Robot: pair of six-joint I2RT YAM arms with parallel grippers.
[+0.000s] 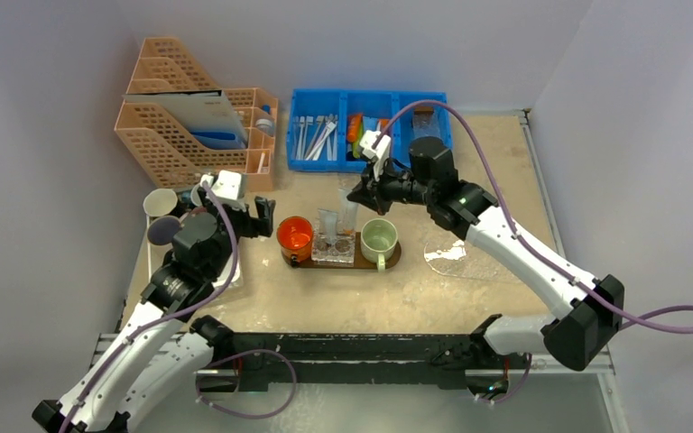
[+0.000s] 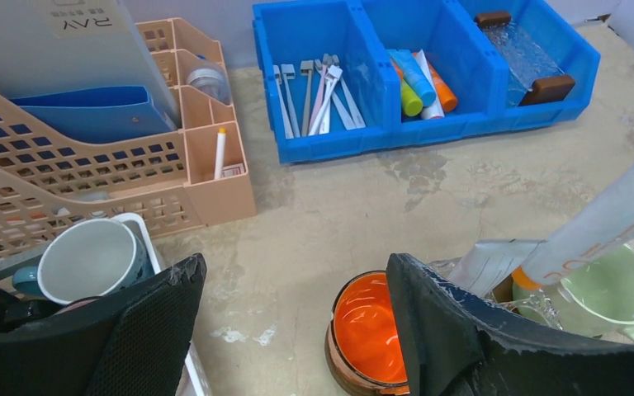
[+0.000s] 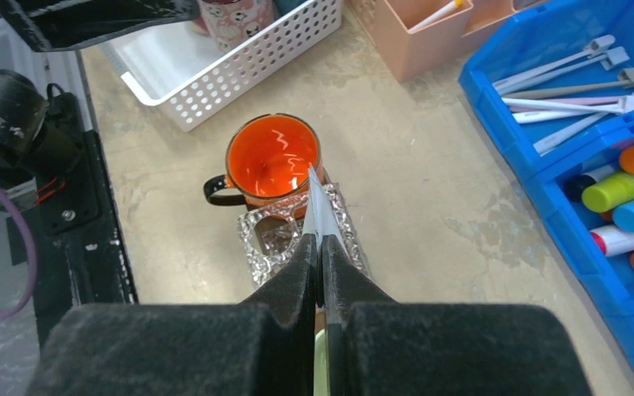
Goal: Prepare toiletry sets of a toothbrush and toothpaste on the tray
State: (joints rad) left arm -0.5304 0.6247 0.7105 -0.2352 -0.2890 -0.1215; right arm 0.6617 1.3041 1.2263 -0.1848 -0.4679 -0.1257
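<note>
From above, the right hand is seen clamped on a pale tube, which is held just below it over the clear glass holder on the brown tray. The left hand is held apart beside the orange cup. In the left wrist view, the cup is seen beneath the parted fingers, and toothbrushes are seen lying in the blue bin well beyond them. In the right wrist view, the tube is pinched edge-on between the fingers, with the cup beyond their tips.
</note>
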